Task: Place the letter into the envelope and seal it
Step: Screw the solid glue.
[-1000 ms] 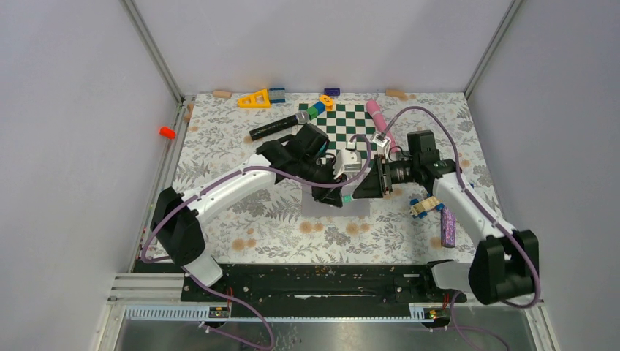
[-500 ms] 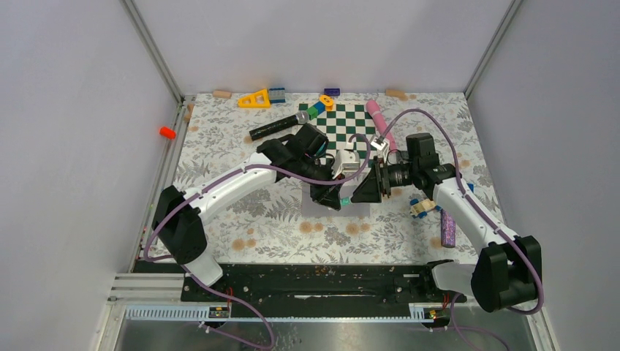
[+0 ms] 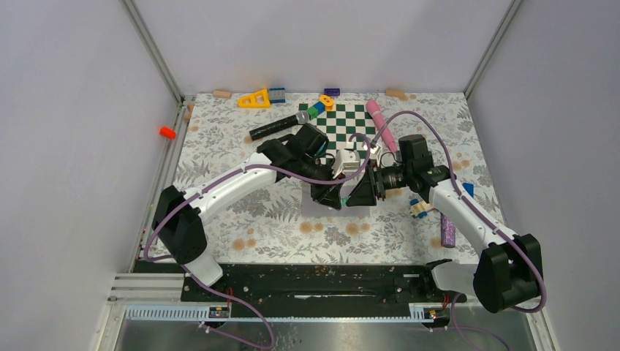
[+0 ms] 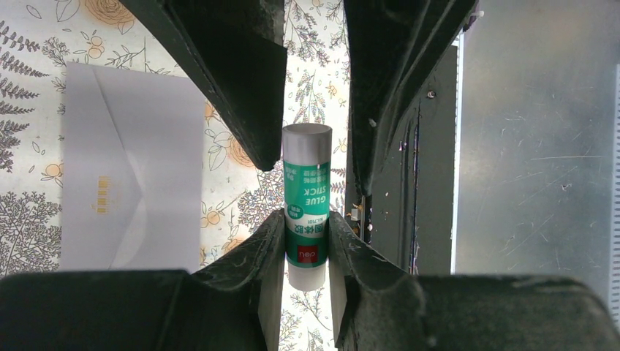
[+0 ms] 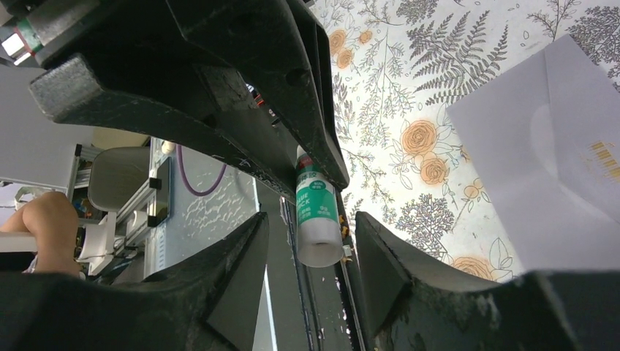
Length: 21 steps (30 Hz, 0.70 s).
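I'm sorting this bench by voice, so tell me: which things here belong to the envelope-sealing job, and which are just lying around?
Job in hand:
envelope
glue stick, gripped by the left claw
right claw, open around the stick's free end

Lying about:
checkered mat
microphone
pink tube
yellow triangle
toy car
purple stick
orange cap

Three plain pale-grey walls close in the worktop [image 3: 212, 139]: the back wall [image 3: 322, 44], the left wall [image 3: 66, 146] and the right wall [image 3: 556, 131], joined at the far corners by slanting aluminium posts [image 3: 152, 47]. A pale cloth [image 3: 278, 238] printed with grey ferns and orange roses covers the worktop. Along its near edge runs a black rail [image 3: 322, 281], with scratched sheet metal [image 3: 329, 333] below. The light is soft and even
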Each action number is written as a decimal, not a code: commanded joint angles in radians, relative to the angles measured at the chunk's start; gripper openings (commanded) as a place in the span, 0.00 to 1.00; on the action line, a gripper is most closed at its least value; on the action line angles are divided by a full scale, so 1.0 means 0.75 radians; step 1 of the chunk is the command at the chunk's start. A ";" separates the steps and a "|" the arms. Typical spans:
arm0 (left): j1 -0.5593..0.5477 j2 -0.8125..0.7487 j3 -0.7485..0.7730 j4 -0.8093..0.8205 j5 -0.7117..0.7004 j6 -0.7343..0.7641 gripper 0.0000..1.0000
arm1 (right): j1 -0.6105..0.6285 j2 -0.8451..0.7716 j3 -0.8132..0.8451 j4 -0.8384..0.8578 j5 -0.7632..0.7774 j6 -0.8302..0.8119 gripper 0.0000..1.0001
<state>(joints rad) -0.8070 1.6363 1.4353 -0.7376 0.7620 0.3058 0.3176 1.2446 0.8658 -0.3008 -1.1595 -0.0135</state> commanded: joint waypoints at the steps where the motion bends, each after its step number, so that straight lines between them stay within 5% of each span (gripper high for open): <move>1: 0.002 -0.008 0.013 0.061 0.010 -0.003 0.00 | 0.023 0.005 0.000 0.054 0.008 0.010 0.53; 11: 0.002 -0.019 0.004 0.077 0.003 -0.011 0.00 | 0.043 0.021 0.000 0.054 0.005 0.010 0.49; 21: 0.002 -0.027 -0.006 0.085 0.001 -0.007 0.02 | 0.045 0.025 0.010 0.058 -0.032 0.010 0.19</move>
<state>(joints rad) -0.8070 1.6363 1.4319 -0.7223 0.7612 0.3012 0.3405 1.2640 0.8658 -0.2932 -1.1450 -0.0029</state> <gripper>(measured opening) 0.235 0.316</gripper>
